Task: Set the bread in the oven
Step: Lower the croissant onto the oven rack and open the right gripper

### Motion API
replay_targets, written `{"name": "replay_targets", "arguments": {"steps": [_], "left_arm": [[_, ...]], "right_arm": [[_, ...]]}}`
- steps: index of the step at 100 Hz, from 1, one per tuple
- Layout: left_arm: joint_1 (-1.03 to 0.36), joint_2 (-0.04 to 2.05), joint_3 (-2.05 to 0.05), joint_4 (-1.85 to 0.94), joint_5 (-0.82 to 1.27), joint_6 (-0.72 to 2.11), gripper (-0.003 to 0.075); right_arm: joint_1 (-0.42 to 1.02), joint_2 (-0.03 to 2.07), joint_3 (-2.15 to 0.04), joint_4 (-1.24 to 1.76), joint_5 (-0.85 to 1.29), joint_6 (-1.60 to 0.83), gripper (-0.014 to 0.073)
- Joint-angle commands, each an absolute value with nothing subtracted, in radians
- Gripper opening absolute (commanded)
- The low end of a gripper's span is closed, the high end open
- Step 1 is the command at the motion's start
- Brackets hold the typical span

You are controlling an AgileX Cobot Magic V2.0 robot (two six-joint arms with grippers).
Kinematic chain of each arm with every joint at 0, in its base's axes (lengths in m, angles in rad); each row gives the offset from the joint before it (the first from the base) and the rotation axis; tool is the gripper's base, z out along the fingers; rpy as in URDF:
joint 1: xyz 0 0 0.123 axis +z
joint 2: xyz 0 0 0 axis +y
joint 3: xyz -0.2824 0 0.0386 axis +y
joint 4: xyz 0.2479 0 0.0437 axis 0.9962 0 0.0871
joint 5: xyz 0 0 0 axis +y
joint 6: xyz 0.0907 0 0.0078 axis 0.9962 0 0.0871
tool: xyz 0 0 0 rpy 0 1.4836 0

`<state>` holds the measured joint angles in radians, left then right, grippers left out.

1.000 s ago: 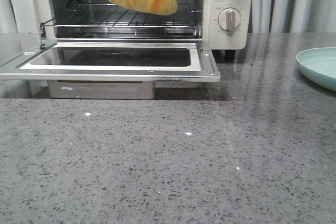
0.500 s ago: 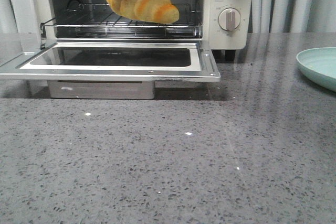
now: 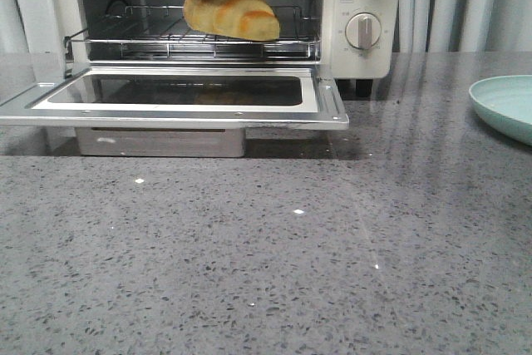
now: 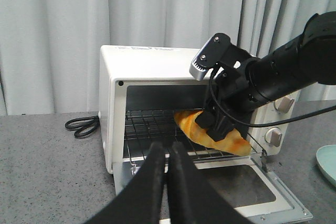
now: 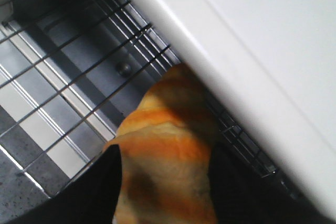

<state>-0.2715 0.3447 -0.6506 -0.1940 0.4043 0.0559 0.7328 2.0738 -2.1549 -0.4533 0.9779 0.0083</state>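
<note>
1. Look at the bread [image 3: 232, 10] first: a second ago it hung high in the mouth of the oven [image 3: 362, 14], half a second ago it was lower, and now it sits down at the level of the wire rack [image 3: 191, 39], toward the rack's right half, inside the open front.
2. Your right gripper [image 5: 164, 178] has come down with it, and its two dark fingers [image 5: 92, 195] stand spread apart to either side of the roll, so the jaws are open and the bread is released.
3. I can't tell from the front view whether the underside rests fully on the wires or just above them; it looks like contact at the right end.
4. Your left gripper [image 4: 167, 153] hangs back in front of the oven, fingers closed together with nothing between them, well apart from the bread.
5. The door [image 3: 179, 97] lies flat open toward you, and the plate [image 3: 505, 106] sits empty far off to the right.
6. What this means: the carrying and the release look done; pulling the arm out clear of the oven's top edge remains.
</note>
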Motion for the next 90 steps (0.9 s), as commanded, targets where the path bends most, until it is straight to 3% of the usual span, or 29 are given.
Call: {"name": "replay_targets", "arguments": {"steps": [1,29,72,90], "left_arm": [[-0.269,0.340,-0.685,-0.207,0.335,0.050,-0.0022],[-0.260,0.272,-0.685,-0.191,0.399,0.043,-0.0022],[-0.016,0.113,-0.631,-0.175,0.501,0.021,-0.0022],[0.011,0.063,-0.549,-0.189,0.466,0.021,-0.0022]], "right_arm": [[0.738,2.015,-2.201,-0.497,0.942,0.000,0.0340],[0.782,2.008,-2.261,-0.487,1.019,0.000,0.0339],[0.896,1.932,-2.269,-0.487,1.182,0.011,0.0339],[0.940,1.879,-2.269,-0.487,1.251,0.023,0.0338]]}}
